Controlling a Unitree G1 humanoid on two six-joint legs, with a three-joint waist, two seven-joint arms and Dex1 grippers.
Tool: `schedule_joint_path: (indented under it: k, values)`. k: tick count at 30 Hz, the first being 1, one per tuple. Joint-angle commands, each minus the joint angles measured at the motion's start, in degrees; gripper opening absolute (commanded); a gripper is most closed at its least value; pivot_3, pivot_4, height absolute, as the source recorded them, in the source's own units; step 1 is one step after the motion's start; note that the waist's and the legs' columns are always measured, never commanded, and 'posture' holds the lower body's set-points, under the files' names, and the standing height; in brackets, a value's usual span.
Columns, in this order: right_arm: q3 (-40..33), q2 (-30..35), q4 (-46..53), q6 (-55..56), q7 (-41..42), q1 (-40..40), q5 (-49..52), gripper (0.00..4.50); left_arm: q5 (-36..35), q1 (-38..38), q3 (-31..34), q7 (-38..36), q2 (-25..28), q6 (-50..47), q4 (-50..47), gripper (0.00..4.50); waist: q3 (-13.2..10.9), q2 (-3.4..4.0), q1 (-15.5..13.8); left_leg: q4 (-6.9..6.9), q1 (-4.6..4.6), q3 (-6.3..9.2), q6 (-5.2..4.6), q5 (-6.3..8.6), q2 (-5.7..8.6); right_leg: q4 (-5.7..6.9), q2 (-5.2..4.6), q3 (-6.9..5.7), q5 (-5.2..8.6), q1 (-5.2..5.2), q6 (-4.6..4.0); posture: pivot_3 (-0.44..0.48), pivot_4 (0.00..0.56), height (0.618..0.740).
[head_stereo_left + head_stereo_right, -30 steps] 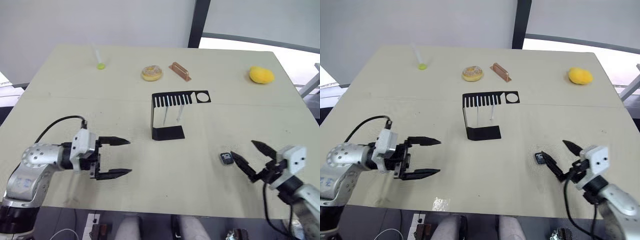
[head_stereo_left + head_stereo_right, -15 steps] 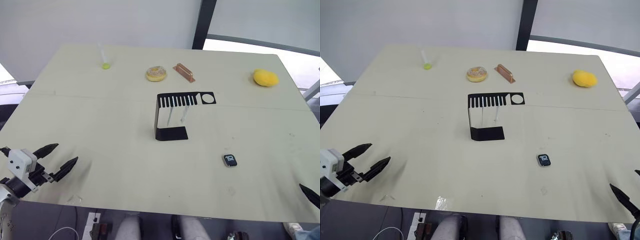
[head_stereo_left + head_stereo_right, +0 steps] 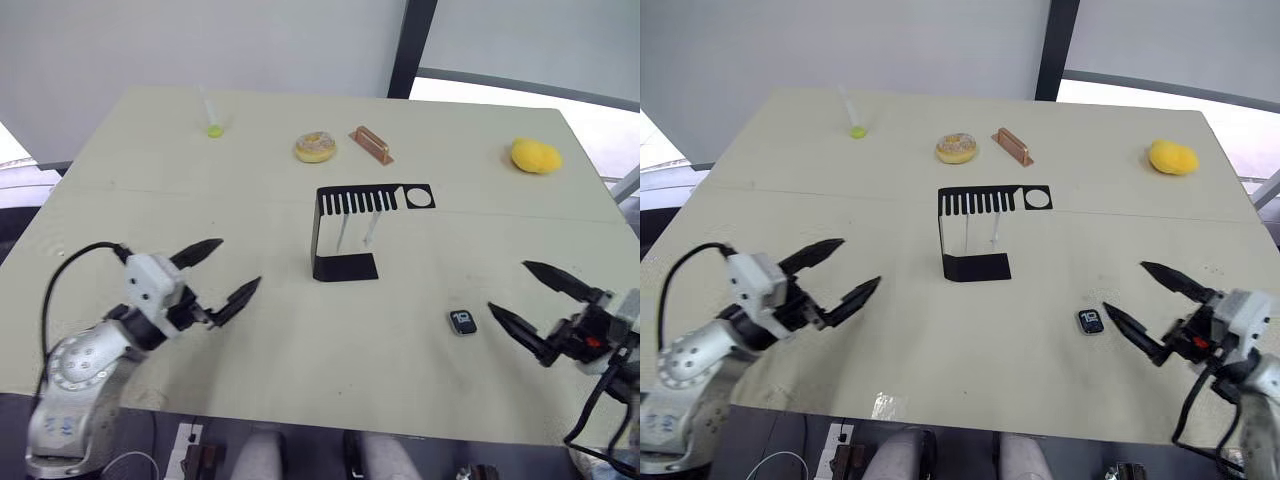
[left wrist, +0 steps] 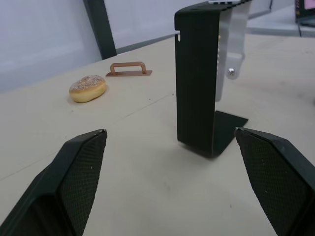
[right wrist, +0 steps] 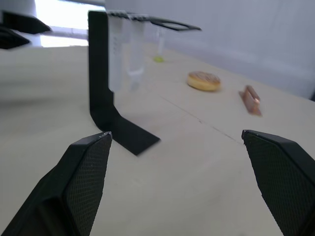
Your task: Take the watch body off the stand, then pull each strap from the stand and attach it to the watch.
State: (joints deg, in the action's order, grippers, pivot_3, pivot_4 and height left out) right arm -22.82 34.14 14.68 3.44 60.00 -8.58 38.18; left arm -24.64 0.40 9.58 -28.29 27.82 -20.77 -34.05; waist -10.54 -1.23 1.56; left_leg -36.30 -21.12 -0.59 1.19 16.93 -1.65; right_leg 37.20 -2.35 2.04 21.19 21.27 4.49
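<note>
The watch body [image 3: 461, 322] is shown lying flat on the table [image 3: 150, 200], already off the stand [image 3: 345, 232] and set to its right and nearer the robot, so the first step is judged done. The two straps [image 3: 357, 228] are seen hanging from the slotted top plate, so both pulls and attachments remain. The right gripper [image 3: 522, 302] is held wide open and empty just right of the watch body, while the left gripper [image 3: 226, 272], likewise spread and empty, is placed well left of the stand.
</note>
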Motion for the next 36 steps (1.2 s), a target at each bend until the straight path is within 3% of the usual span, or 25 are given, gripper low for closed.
schedule_joint_path:
  k: [1,6,10,20,36]
  values:
    - [4.61,-2.00,2.40,-0.55,-0.56,2.32,-0.38,4.47,4.48,-3.43,-6.08,7.66,-3.89,-3.77,-2.52,4.50,0.00,0.00,0.01,0.00,0.03,-0.01,0.00,0.00,0.01,0.01,0.01,0.01,0.00,-0.01,0.00,0.000,0.150,0.740]
    - [9.94,-4.43,1.21,0.00,0.24,4.23,-2.66,4.47,9.04,-7.27,-12.17,13.86,-11.07,-5.22,1.30,4.50,0.00,0.00,-0.10,-0.16,0.00,-0.01,0.01,-0.01,0.01,0.16,0.05,0.01,0.00,0.04,0.01,0.000,0.150,0.740]
    - [11.49,-5.28,0.61,0.31,-0.10,4.77,-3.68,4.47,13.28,-10.29,-15.70,14.73,-13.52,-2.72,6.09,4.50,0.00,0.00,-0.12,-0.22,-0.03,-0.02,0.02,-0.01,0.01,0.19,0.07,0.02,0.00,0.06,0.01,0.000,0.150,0.740]
    - [11.93,-4.76,0.66,-0.78,-0.19,6.18,-3.83,4.47,19.55,-13.41,-15.41,20.89,-18.27,-1.82,11.60,4.50,0.00,0.00,-0.13,-0.32,-0.07,-0.03,0.05,-0.03,0.00,0.26,0.09,0.04,0.00,0.10,0.01,0.000,0.150,0.740]
    - [13.35,-5.44,0.50,-0.40,-0.73,5.53,-5.56,4.47,21.60,-18.67,-14.83,22.72,-21.64,-2.65,15.92,4.50,0.00,0.00,-0.12,-0.55,-0.10,-0.02,0.08,-0.04,0.00,0.36,0.09,0.03,0.00,0.10,0.01,0.000,0.150,0.740]
